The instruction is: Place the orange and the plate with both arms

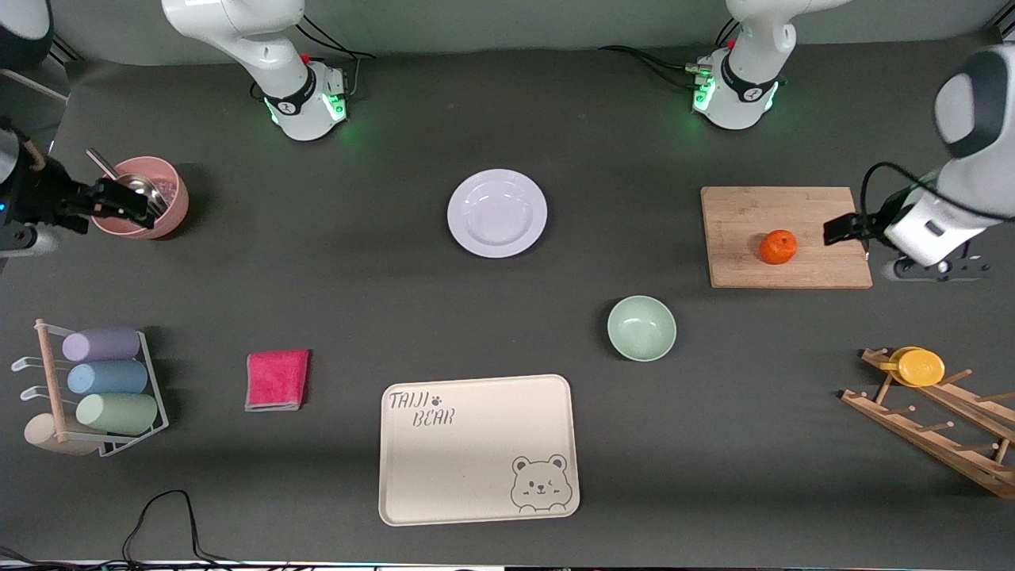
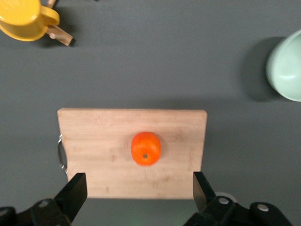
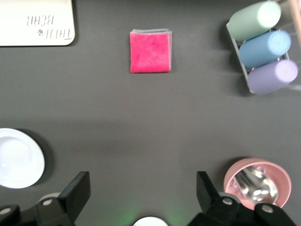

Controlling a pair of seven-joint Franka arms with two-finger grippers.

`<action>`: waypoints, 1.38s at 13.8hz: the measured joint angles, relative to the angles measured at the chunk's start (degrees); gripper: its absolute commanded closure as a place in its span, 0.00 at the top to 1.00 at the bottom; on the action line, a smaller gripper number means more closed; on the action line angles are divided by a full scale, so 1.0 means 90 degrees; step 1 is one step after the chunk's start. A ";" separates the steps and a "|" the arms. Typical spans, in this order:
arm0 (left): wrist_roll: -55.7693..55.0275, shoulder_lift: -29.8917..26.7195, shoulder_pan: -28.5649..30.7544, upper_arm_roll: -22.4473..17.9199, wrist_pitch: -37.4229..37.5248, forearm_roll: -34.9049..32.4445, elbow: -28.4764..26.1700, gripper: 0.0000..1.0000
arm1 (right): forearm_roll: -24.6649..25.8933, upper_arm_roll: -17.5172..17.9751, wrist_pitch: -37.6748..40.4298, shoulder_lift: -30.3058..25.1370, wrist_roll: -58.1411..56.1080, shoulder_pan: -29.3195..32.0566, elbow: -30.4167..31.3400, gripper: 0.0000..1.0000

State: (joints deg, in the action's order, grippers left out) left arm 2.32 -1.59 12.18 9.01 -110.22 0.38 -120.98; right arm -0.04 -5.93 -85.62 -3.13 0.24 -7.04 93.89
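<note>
Two open grippers wait, left [image 2: 136, 193] by the orange [image 1: 778, 247] at frame right, right [image 3: 141, 193] at frame left; the fruit likely rolls and needs a grip across its middle, the glossy plate [image 1: 497, 212] a rim pinch.

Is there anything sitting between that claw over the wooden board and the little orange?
Nothing visible. The orange lies alone on the cutting board, and the left gripper hangs over the board's edge with jaws open, bare wood between them.

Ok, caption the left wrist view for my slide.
Open left pincer hovers over the cutting board holding the orange.
</note>
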 measured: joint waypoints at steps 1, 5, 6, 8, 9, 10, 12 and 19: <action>-0.0003 0.0026 0.0029 -0.0001 -0.0452 0.0000 -0.0405 0.99 | -0.0031 0.0007 -0.0011 -0.0212 0.0206 -0.0119 0.0224 1.00; -0.0090 0.0088 0.0042 0.0011 -0.1466 0.0001 -0.1434 0.99 | -0.0066 0.0045 -0.0446 -0.1053 0.1265 -0.0841 0.1329 1.00; -0.0105 0.0107 0.0041 0.0014 -0.1755 0.0001 -0.1641 0.99 | -0.0067 0.0051 -0.0602 -0.1261 0.1508 -0.1028 0.1646 1.00; -0.0141 0.0182 0.0041 0.0018 -0.2251 0.0002 -0.2014 0.99 | -0.0068 0.0067 -0.0899 -0.1689 0.1967 -0.1332 0.2311 1.00; -0.0157 0.0270 0.0041 0.0017 -0.2391 0.0002 -0.2122 0.99 | -0.0068 0.0092 -0.0994 -0.1885 0.2148 -0.1419 0.2598 1.00; -0.0167 0.0382 0.0042 0.0016 -0.2544 0.0002 -0.2200 0.99 | -0.0068 0.0126 -0.1029 -0.2060 0.2271 -0.1480 0.2829 1.00; -0.0187 0.0634 0.0042 0.0017 -0.2964 0.0002 -0.2361 1.00 | -0.0068 0.0220 -0.1040 -0.2340 0.2400 -0.1534 0.3170 1.00; -0.0217 0.1275 0.0056 0.0009 -0.3900 0.0002 -0.2714 0.91 | -0.1003 0.0076 -0.1038 -0.2493 0.1893 -0.1537 0.3741 1.00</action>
State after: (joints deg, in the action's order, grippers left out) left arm 0.37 9.88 12.69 9.10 -145.32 0.40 -145.41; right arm -9.06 -5.25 -94.96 -25.57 17.28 -20.87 127.57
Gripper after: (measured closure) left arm 0.009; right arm 0.000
